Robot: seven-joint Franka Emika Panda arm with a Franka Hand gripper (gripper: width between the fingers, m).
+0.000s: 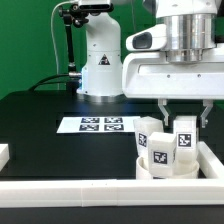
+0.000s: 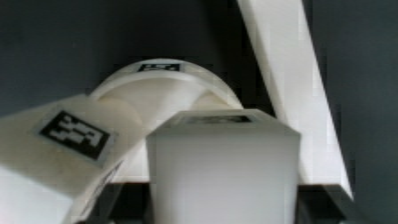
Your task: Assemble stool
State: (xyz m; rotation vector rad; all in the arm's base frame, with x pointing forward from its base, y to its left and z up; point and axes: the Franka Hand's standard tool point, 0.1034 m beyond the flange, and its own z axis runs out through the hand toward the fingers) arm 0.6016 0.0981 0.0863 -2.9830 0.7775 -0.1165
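The pincer [image 1: 172, 124] pinches an upright stool leg [image 1: 184, 140] above the seat disc [image 1: 160, 158], beside the border rail [image 1: 212, 155] on the black worktop [image 1: 40, 125].

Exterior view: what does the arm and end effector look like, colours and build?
The arm is glossy white with rounded shells, a dark joint and a white cable looping at its top. The end effector has a boxy white body under a ribbed silver cylinder, with two thin silvery fingers.

The black table [image 1: 40, 115] lies open toward the exterior view's left, while white legs [image 1: 165, 145] crowd the rail [image 1: 213, 158] corner beneath the gripper [image 1: 185, 112].
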